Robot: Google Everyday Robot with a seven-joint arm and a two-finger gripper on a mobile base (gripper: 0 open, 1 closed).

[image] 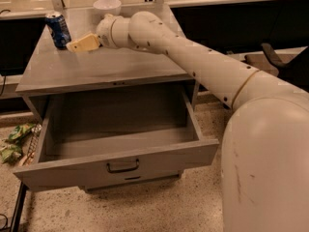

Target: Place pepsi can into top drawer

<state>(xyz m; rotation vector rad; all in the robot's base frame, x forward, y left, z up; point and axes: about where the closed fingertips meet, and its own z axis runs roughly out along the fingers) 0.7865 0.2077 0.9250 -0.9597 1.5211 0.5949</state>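
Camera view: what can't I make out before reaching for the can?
- Gripper, over the cabinet top beside the can: whether they touch, single angle.
- Drawer: front strip of its floor, behind its front panel.
- Bowl: contents, behind its rim.
- Floor wrappers: cut by left edge, drawer side.
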